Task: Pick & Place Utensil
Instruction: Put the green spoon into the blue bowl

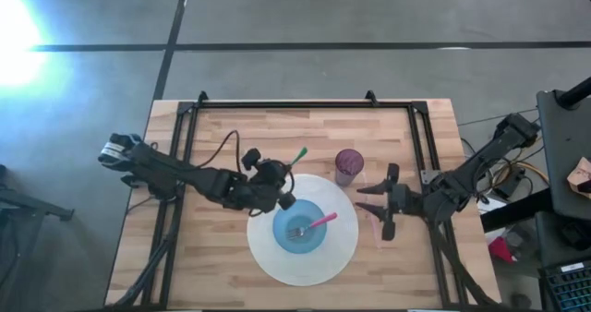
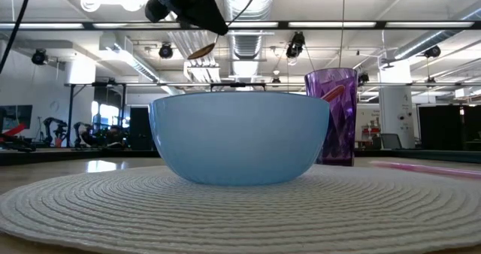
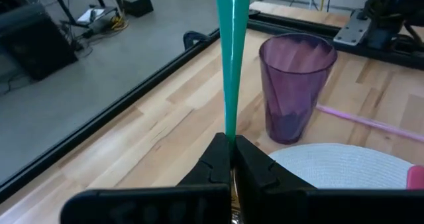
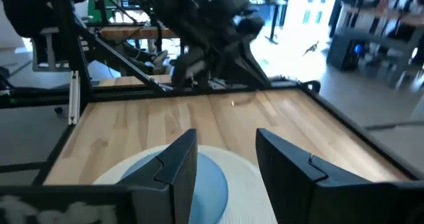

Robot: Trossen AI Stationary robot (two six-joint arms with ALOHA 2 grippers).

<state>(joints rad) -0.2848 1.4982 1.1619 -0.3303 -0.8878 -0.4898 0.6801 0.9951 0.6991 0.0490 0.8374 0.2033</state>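
My left gripper [image 1: 280, 190] is shut on a green-handled spoon [image 1: 297, 155], which it holds in the air over the far left edge of the blue bowl [image 1: 298, 227]. In the low view the spoon's brown head [image 2: 201, 51] hangs below the gripper, above the bowl [image 2: 240, 137]. The bowl stands on a round white placemat [image 1: 277, 261] and holds a fork with a pink handle [image 1: 321, 221]. My right gripper [image 1: 371, 201] stands open off the mat's right edge and touches nothing. My left gripper pinches the spoon's green handle [image 3: 230, 128] between its two fingers, at the end near the head. The long free part of the handle [image 3: 232, 45] runs on past the fingertips, in line with them. The spoon is lifted clear, with its head hanging on the gripper's underside.
A purple cup [image 1: 348, 164] stands upright just beyond the mat's far right edge. A pink utensil [image 1: 375, 225] lies on the wood right of the mat, under my right gripper. A black metal frame [image 1: 305, 102] runs along the table's far and side edges.
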